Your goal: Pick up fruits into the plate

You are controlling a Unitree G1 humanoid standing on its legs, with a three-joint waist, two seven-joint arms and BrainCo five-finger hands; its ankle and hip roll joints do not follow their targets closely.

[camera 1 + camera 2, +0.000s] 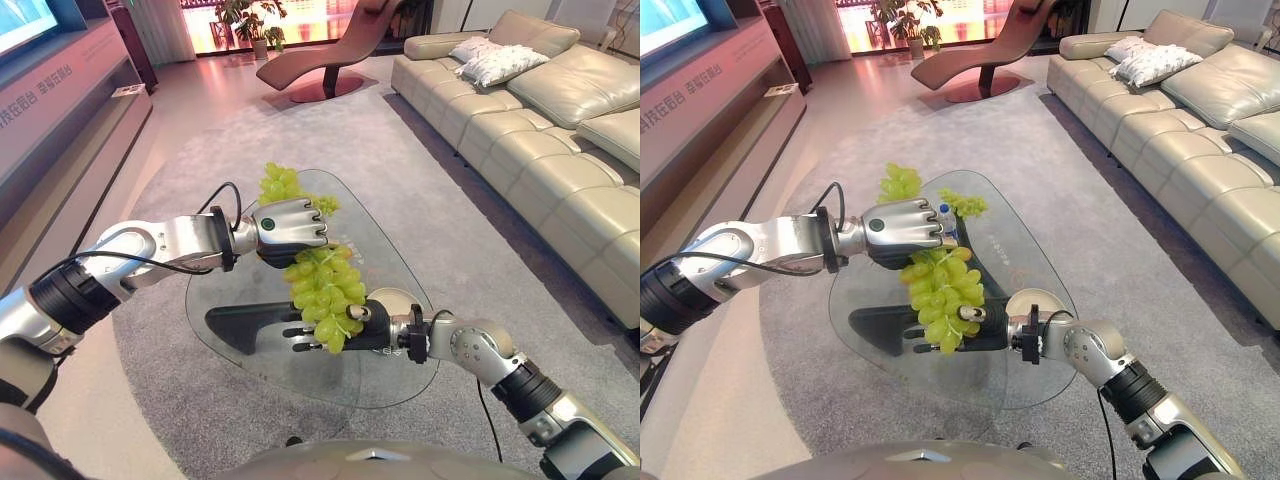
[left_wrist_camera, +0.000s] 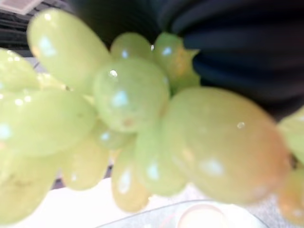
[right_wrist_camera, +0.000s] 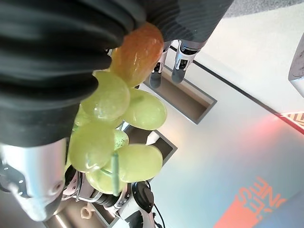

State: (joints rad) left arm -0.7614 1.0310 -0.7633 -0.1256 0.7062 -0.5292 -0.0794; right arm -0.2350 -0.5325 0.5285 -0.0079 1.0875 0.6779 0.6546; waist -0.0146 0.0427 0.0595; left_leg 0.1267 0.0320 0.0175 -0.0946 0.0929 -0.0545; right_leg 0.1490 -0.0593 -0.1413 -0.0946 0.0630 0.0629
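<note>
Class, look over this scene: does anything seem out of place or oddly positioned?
Yes. The bunch of green grapes hangs in mid-air from the left robot hand, dangling over the right robot hand above the glass table, not over the plate.

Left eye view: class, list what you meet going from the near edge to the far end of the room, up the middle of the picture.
Right hand under the hanging grape bunch → left hand gripping the bunch's top → far rim of the glass table → grey rug → brown lounge chair → potted plant.
</note>
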